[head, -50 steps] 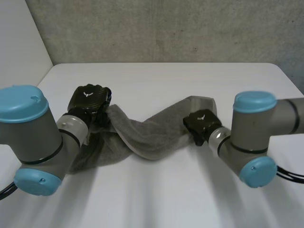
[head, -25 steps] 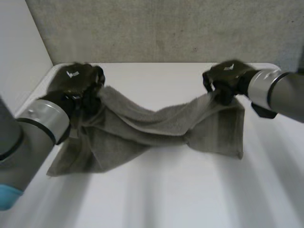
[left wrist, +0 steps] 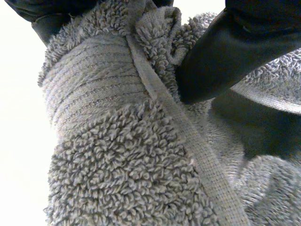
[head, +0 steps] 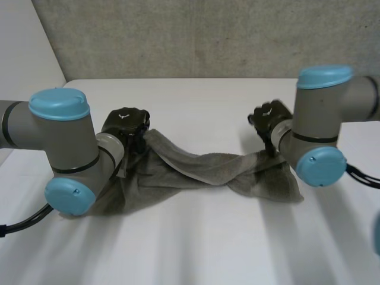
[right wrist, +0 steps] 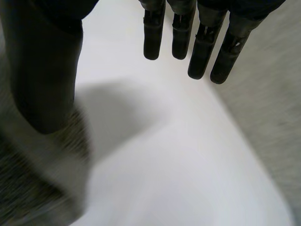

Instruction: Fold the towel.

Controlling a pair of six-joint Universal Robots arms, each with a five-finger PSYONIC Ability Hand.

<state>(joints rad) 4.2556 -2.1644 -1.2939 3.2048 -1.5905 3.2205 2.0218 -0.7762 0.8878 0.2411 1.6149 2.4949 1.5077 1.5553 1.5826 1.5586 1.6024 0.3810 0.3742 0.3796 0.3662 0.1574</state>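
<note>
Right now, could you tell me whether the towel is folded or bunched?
Bunched: the towel lies twisted across the table, one end gathered in the left hand.

No readable txt, nos. or labels anywhere. Only marks: small white emblem (head: 124,115) on back of each hand (head: 126,123), a logo shape w/ no legible letters.

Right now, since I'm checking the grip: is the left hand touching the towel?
Touching. The left wrist view shows the left hand pinching a bunched hem of the towel, with dark fingers pressed into the cloth on both sides of the fold.
</note>
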